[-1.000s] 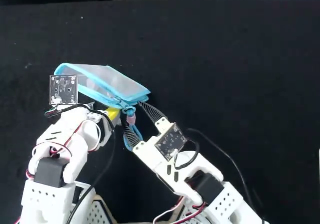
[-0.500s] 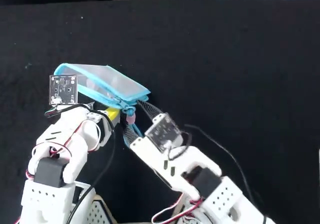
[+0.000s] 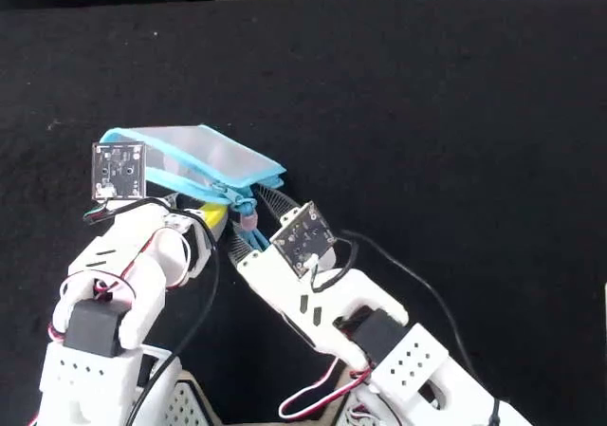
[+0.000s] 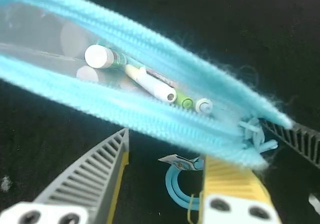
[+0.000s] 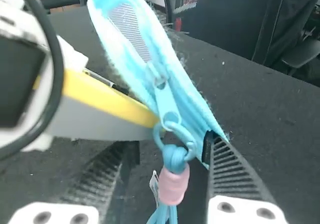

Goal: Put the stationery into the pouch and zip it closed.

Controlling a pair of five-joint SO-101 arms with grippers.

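- Pouch (image 3: 204, 156) is near-left, up above the black table (image 3: 446, 113), and we see its mouth gaping.
- Pens (image 4: 150, 84) are inside. Their far ends blur behind the clear wall, so we can't count them.
- Left gripper (image 4: 165, 146): jaws spread wide just under the pouch's lower lip. The blue edge covers the right finger's tip, so contact is unclear.
- Right gripper (image 5: 170, 151): jaws apart, straddling the zipper pull (image 5: 172, 184) at the pouch's corner without pinching it.
- Both arms sit low, angled in toward the pouch.
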